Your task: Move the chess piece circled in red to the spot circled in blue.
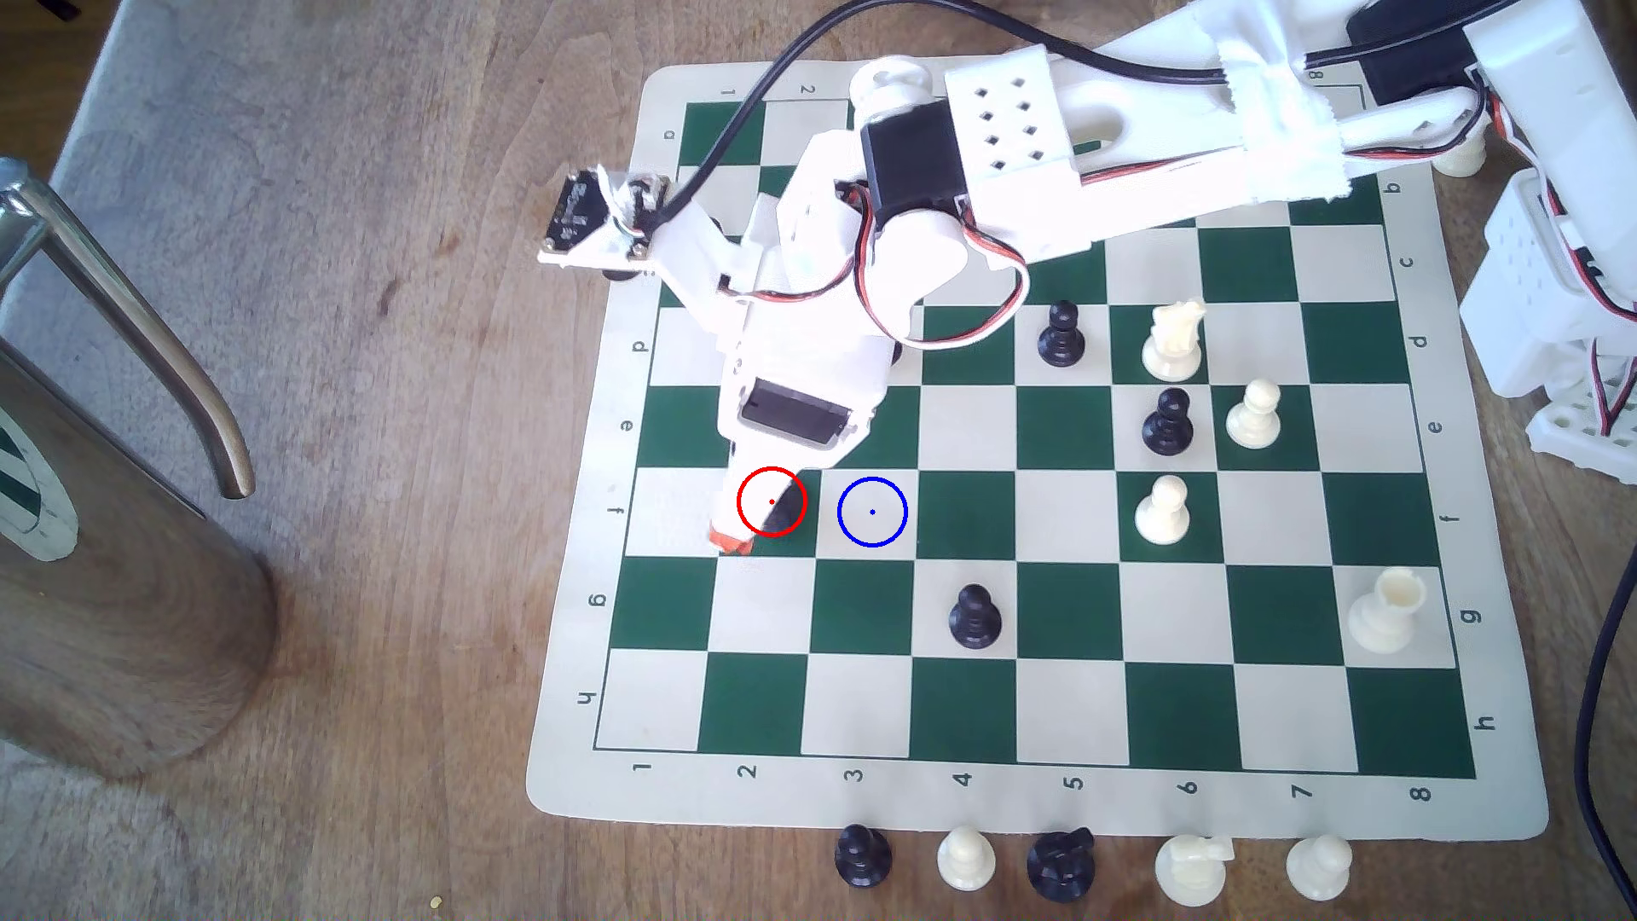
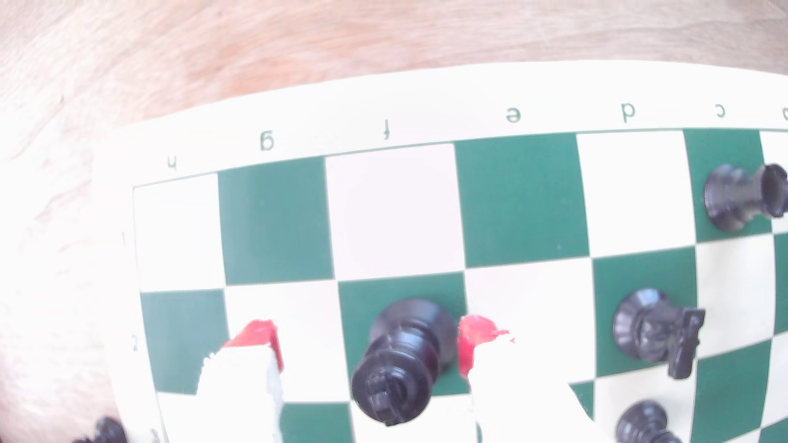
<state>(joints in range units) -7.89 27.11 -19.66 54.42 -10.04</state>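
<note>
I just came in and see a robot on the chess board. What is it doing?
The white robot arm is reaching down over a tall black chess piece on a green square. Its open gripper has a red-tipped finger on each side, not squeezing yet. The blue-ringed cream square beside it is free.

The exterior view is evenly lit and fairly sharp; pieces on the board (image 1: 1019, 797) throw short, soft shadows. The white arm (image 1: 1152, 133) above the board is overexposed, its surfaces nearly featureless. The metal jug (image 1: 115, 576), well apart from the board, shows dull reflections. The wrist view is much brighter and washed out: the table (image 2: 256, 42) beyond the board (image 2: 383, 119) bleaches to pink-white, board lines bow at the picture's edges, and the king (image 2: 401, 366) and red fingertips (image 2: 260, 336) are slightly soft.
</note>
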